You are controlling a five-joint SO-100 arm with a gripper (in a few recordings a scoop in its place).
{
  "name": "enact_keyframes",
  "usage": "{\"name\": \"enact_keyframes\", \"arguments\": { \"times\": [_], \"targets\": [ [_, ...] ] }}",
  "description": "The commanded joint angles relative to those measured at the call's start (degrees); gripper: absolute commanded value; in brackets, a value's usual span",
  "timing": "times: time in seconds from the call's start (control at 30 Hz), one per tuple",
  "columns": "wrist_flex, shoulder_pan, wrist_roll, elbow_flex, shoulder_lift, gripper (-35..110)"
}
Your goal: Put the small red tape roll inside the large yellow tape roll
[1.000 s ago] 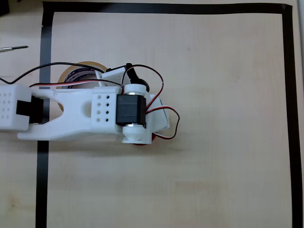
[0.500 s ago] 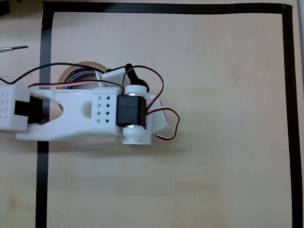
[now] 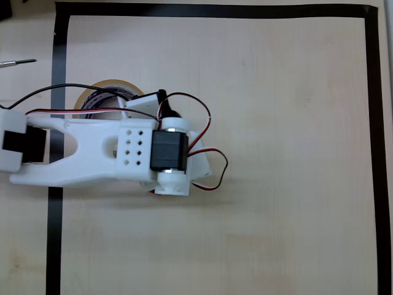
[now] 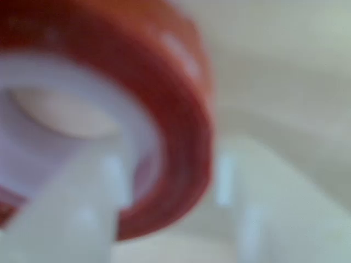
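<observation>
I have the red roll (image 4: 164,98) right up against the wrist camera, badly blurred: a glossy red ring with a white core, filling the frame from about nine o'clock round to twelve, and a pale finger (image 4: 82,219) rising from six o'clock across its lower wall. That reads to me as the gripper (image 4: 115,208) pinching the roll through its wall, one finger inside the core, though the blur keeps me from seeing the other finger clearly. From overhead the arm (image 3: 98,150) lies across the left of the table (image 3: 276,153), and a thin sliver of red (image 3: 151,192) peeps out under the wrist at about seven o'clock of the motor block; the fingers themselves are hidden beneath. The yellow roll (image 3: 104,87) lies flat, partly covered, at about eleven o'clock from the wrist and near it, by the black border (image 3: 59,55). I judge the red roll light and stiff, a hard ring that will not crush, but its gloss makes it slippery, so a grip through the wall, one finger in the core and one outside, is the sound hold. The yellow one should be heavier and stay put, yet a nudge on its rim could slide it. I would keep the red ring level so it drops cleanly into the opening
</observation>
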Motion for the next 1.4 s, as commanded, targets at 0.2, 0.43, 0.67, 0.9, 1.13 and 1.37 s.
{"name": "enact_keyframes", "arguments": {
  "times": [0.2, 0.43, 0.67, 0.9, 1.13, 1.37],
  "targets": [
    [0.97, 1.58, -0.62, 8.53, 16.44, 0],
    [0.97, 1.76, -0.53, 9.23, 19.51, 0],
    [0.97, 5.01, -0.97, 9.23, 16.35, 2],
    [0.97, 8.88, -1.32, 17.05, 22.32, 18],
    [0.97, 7.29, -0.88, 23.99, 26.81, 19],
    [0.97, 5.89, -0.26, 29.44, 30.76, 16]
  ]
}}
